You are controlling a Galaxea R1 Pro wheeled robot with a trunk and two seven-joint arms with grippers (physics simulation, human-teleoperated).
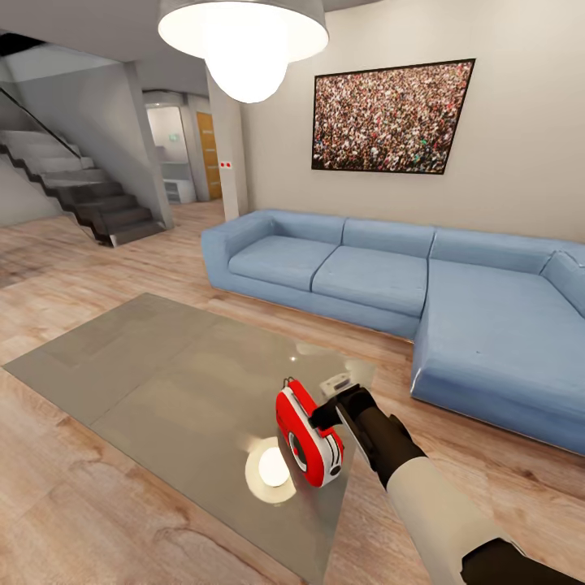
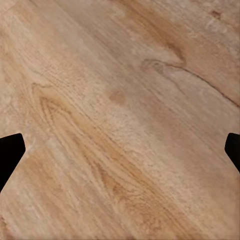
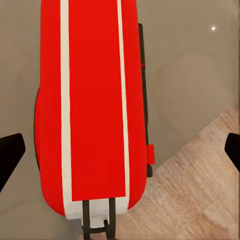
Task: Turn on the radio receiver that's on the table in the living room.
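While the blue sofa (image 1: 422, 284) fills the far side of the room, the grey table (image 1: 162, 366) lies before it, bearing the red radio (image 1: 307, 436) near its corner. A small white part of the right gripper shows just behind. The right gripper (image 1: 331, 412) hovers at the radio, fingers (image 3: 10, 155) spread wide, holding nothing; the left gripper (image 2: 120, 150) gapes over bare floor (image 2: 120, 100).

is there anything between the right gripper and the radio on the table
Nothing visible. The right gripper is right beside the radio receiver on the table; in the right wrist view the radio receiver lies straight ahead between the open fingers.
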